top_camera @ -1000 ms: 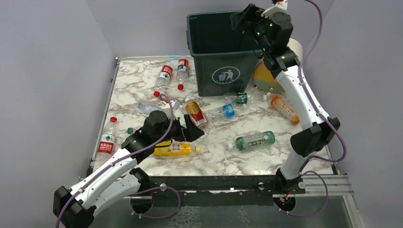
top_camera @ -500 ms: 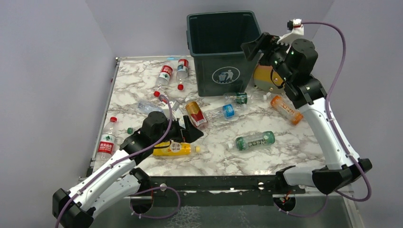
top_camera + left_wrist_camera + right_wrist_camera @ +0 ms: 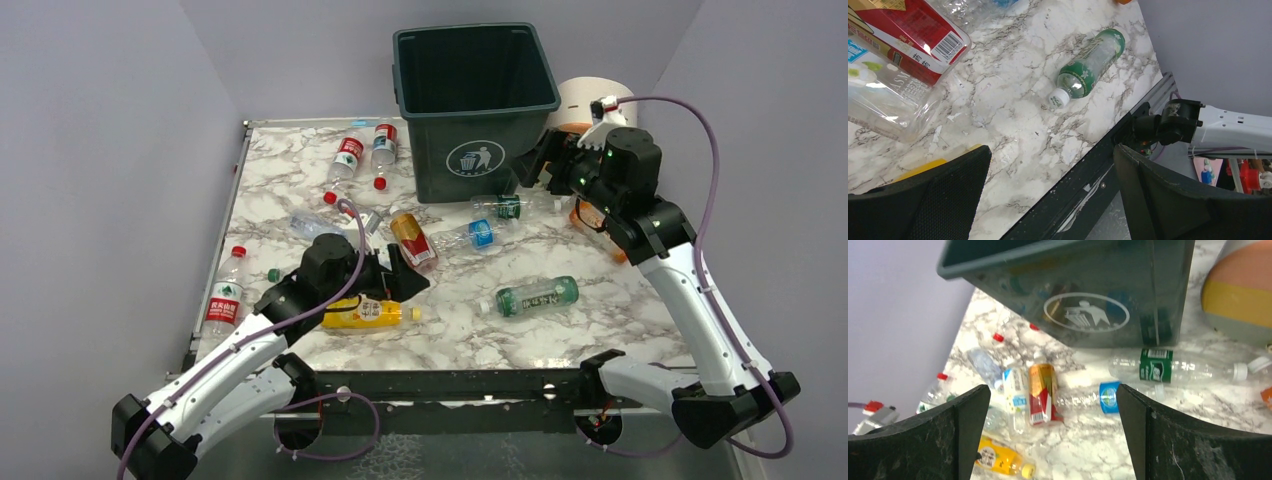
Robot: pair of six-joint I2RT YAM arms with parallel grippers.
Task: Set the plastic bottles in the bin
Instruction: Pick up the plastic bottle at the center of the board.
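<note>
The dark green bin (image 3: 470, 100) stands at the back of the marble table. Plastic bottles lie scattered in front of it: a green one (image 3: 537, 296), a red-and-gold one (image 3: 412, 240), clear ones with a blue label (image 3: 470, 235) and a green label (image 3: 505, 207), and a yellow one (image 3: 365, 313). My left gripper (image 3: 400, 275) hovers open just above the yellow bottle (image 3: 923, 167), holding nothing. My right gripper (image 3: 535, 170) is open and empty beside the bin's right front corner (image 3: 1073, 290), above the green-label bottle (image 3: 1173, 367).
A cream-and-orange cylinder (image 3: 585, 100) stands right of the bin, behind my right wrist. An orange bottle (image 3: 600, 225) lies partly hidden under the right arm. Red-labelled bottles lie at the back left (image 3: 347, 157) and at the left edge (image 3: 225, 295). A black rail (image 3: 1088, 170) borders the table's near edge.
My right arm has swung down from over the bin's rim to its right side, jaws wide. The left arm and the bottles have not moved.
</note>
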